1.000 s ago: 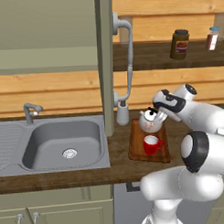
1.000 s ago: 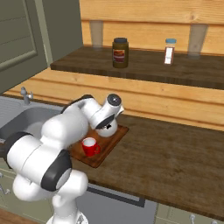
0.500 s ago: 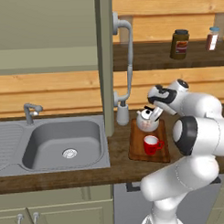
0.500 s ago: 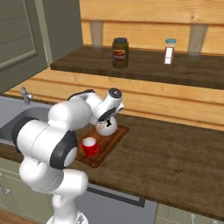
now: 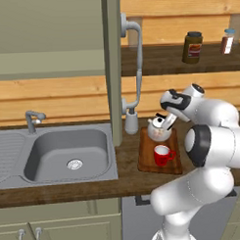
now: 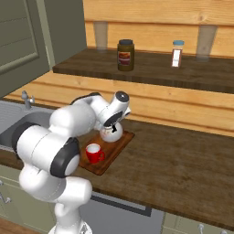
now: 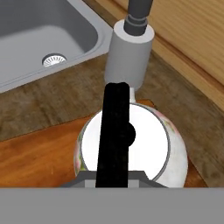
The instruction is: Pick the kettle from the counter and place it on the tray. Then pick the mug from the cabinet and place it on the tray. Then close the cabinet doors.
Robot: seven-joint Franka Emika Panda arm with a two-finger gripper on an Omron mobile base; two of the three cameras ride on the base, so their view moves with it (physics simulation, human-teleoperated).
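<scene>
Squat, rounded, silvery-white kettle (image 7: 131, 144) with a faint floral tint on its sides and a black arched handle, sitting at the far end of the reddish-brown tray (image 5: 148, 160), centre right of the left base view. Gripper (image 5: 167, 121) just above it, clenched narrow; whether around the handle, cannot tell. Bright red mug (image 5: 163, 155), white inside, on the tray's near end.

Back wall (image 5: 52, 97): horizontal light wood planks. Dark wood shelf (image 6: 151, 68) runs along it, carrying a brown jar (image 6: 125, 55) and a small white-labelled bottle (image 6: 177, 53), well apart. Steel sink (image 5: 69, 155) with drain, inset left; small tap (image 5: 33, 118) behind it. Grey soap dispenser (image 5: 131, 122) just right of the sink (its pipe rises up the wall). Olive-green lower cabinets (image 5: 57, 227) below. Light even, soft.
</scene>
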